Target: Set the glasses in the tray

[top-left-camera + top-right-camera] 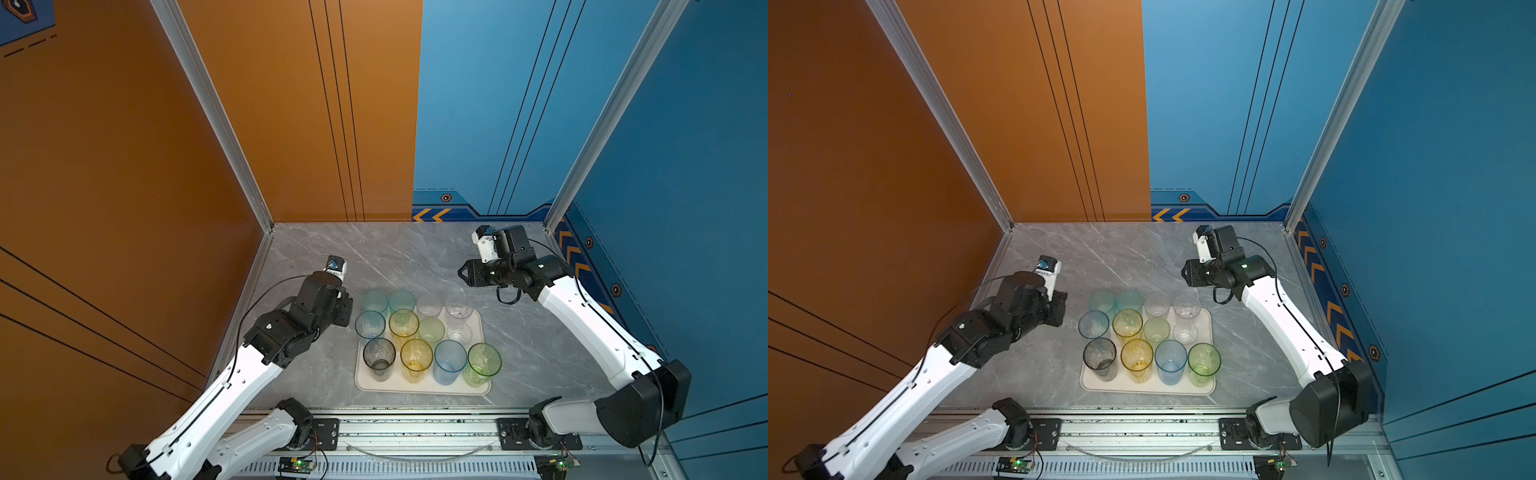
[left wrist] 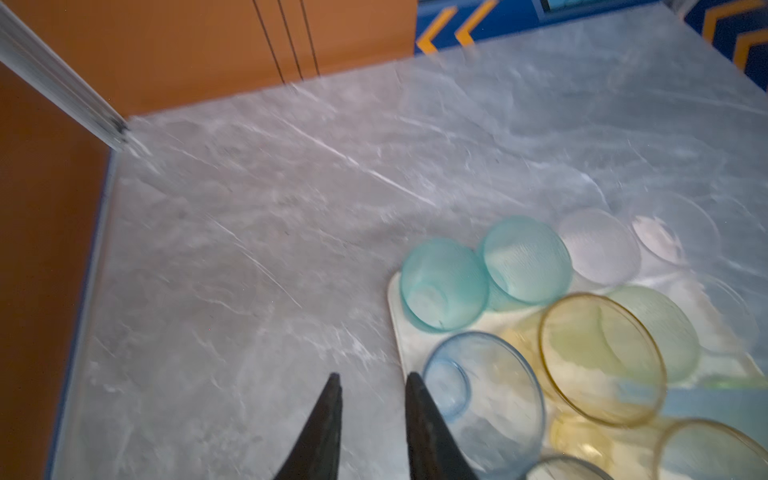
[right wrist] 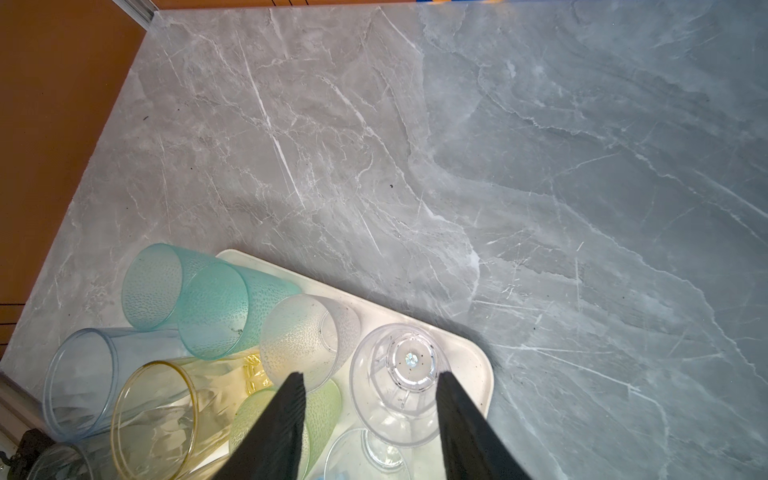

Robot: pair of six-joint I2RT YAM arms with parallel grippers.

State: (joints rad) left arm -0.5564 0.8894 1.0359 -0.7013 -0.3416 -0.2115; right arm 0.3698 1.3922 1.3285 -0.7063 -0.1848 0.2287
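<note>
**Twelve glasses upright on the tray, both grippers empty**

The tray (image 1: 419, 390) lies flat near the middle of the table, closer to its near edge. The glasses (image 1: 431, 329) stand in three rows of four running left to right.

- Near row, left to right: smoke-grey tumbler (image 1: 379, 357), yellow tumbler (image 1: 416, 359), blue tumbler (image 1: 449, 360), green tumbler (image 1: 484, 362).
- Middle row: a second blue glass (image 1: 370, 325), a second yellow glass (image 1: 403, 325), a pale green glass (image 1: 431, 332) and a small clear glass (image 1: 459, 332).
- Far row: two frosted teal glasses (image 1: 374, 301), a frosted clear glass (image 1: 429, 305) and a smooth clear glass (image 1: 459, 307).

The glasses are packed just beside one another. The left-hand ones stand right at the tray's left edge.

The table (image 1: 374, 249) is grey marble with white veins. An orange wall (image 1: 124, 166) closes the left and part of the far side, and a blue wall (image 1: 665, 145) closes the rest. A metal rail (image 1: 415, 428) runs along the near edge.

Every glass has its long axis vertical and its mouth up.

The left gripper (image 2: 372, 380) sits over bare table just left of the tray. Its jaws are a narrow gap apart with nothing between them. The right gripper (image 3: 370, 378) is beyond the tray's far right corner, its jaws about half open and gripping nothing.
</note>
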